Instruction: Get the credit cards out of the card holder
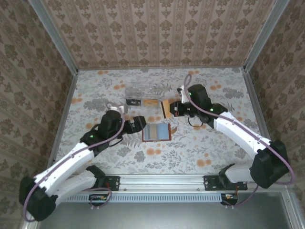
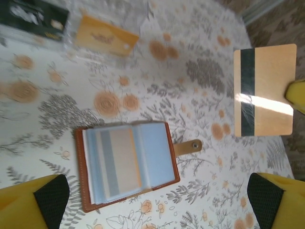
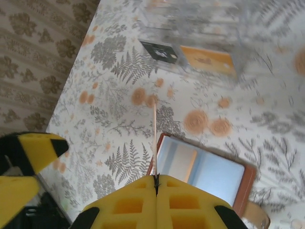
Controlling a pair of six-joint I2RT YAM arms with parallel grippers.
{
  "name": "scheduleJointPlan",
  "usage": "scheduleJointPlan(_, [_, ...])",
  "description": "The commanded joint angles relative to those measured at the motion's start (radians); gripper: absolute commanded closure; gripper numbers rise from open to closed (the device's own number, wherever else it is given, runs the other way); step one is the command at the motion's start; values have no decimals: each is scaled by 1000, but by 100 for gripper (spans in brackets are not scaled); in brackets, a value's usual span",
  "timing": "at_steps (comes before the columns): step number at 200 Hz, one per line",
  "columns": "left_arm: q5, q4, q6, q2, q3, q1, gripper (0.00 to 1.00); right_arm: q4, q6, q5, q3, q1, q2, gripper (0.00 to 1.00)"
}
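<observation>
The card holder lies open on the floral table, rust-brown rim around blue-grey sleeves, strap to the right. In the left wrist view the card holder has a tan card showing through a sleeve. My right gripper hovers just beyond the holder, shut on a tan card with a black stripe. The same card is edge-on between the shut yellow pads. My left gripper is open just left of the holder, with its fingers wide apart and nothing between them.
A clear plastic box sits behind the holder with a black card and an orange card in it. Metal rails and patterned walls border the table on the left, right and back. The near rail carries both arm bases.
</observation>
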Motion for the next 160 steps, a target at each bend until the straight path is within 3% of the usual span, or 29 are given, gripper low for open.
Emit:
scheduleJointPlan(1, [-84,-162,14,-103,-15,23,0,-166,-220,76,138,48,102,100])
scheduleJointPlan(68, [-130,-302,0,-363,-60,66,0,-326,-722,312,518,199,412,100])
scheduleJointPlan(115, [-178,-389,1,-511,-66,73,0,-432,-908,493,732,209,635,100])
scheduleJointPlan(160, [-205,-440,12,-576,-49,73,0,-393,-1078,578,762,226,737,100])
